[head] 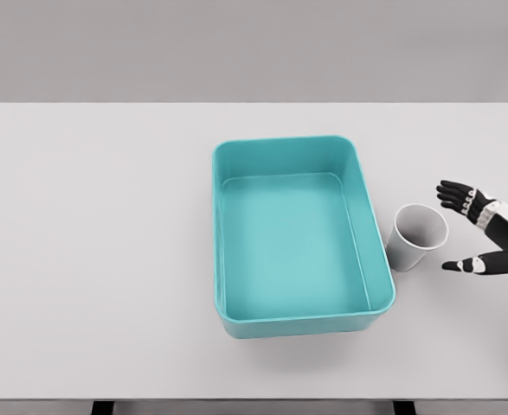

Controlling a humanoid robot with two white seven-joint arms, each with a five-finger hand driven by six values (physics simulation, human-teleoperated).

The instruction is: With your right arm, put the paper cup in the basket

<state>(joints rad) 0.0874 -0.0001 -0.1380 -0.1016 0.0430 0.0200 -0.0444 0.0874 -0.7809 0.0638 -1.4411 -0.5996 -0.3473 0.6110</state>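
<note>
**Open hand beside an upright cup: a nudge could tip it**

The right hand (479, 233) comes in from the right edge of the head view, its dark fingers (454, 194) spread above and the thumb reaching out below, so that the opening between them faces left toward the paper cup (418, 236). It holds nothing; the fingertips stand near the cup's right side but apart from it. The wrist is only partly in frame and the forearm is cut off by the edge.

The main risk, as I judge it, is contact before closure. The cup is light and stands upright on the worktop (98, 242), mouth open to the camera, and a finger or the thumb arriving first on one side would likely push it over or slide it left. Just to its left is the teal basket (375, 229), whose right wall is very close to the cup; whether they touch cannot be told. A shoved cup could jam against that wall or roll along it. Squeezing too hard could crumple the thin rim; gripping too low could let the cup tilt during the lift and catch on the basket's edge.

The left arm is out of view.
</note>
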